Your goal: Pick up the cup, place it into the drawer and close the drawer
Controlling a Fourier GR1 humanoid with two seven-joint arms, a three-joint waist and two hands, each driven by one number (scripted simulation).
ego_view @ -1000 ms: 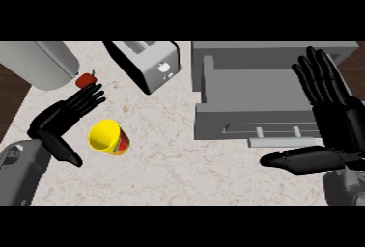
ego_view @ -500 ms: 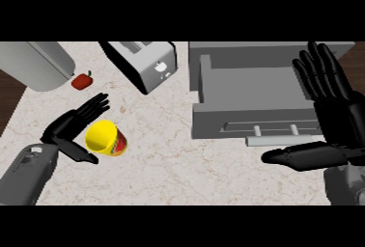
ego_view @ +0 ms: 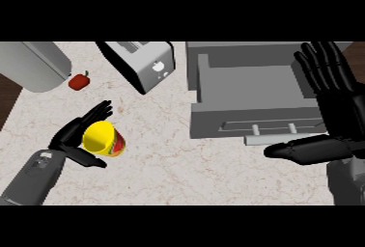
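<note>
Counter (ego_view: 178, 169): pale marbled top; carries every item listed below.
Drawer (ego_view: 246, 94): grey, pulled open, cavity bare. Landmark for all positions. Its front panel with handle (ego_view: 274, 129) faces the lower edge of the view.
Right hand (ego_view: 331, 96): above the drawer's right wall, fingers straight and spread wide, thumb lying across below the drawer front. Holds nothing; resting.
Grey cylinder (ego_view: 35, 65): far left of the drawer, at the counter's upper left corner.
Toaster (ego_view: 139, 62): just left of the drawer, level with its back half.
Left hand (ego_view: 75, 137): well left of the drawer front. Fingers extended alongside the cup's far side, thumb low on its near side; the cup sits between them. Closure not complete, judged from the straight fingers.
Cup (ego_view: 105, 140): yellow with red band, well left of the drawer and slightly below its front; standing upright, mouth up. Not yet lifted, as far as can be told.
Red fruit (ego_view: 79, 81): small, left of the toaster, near the cylinder.
Risk 1: the cup may tip or slide out if the fingers close off-centre.
Risk 2: on transfer, the cup could strike the drawer's left wall or the toaster corner if carried low.
Risk 3: closing the drawer while the right hand overhangs its wall could jam it.
</note>
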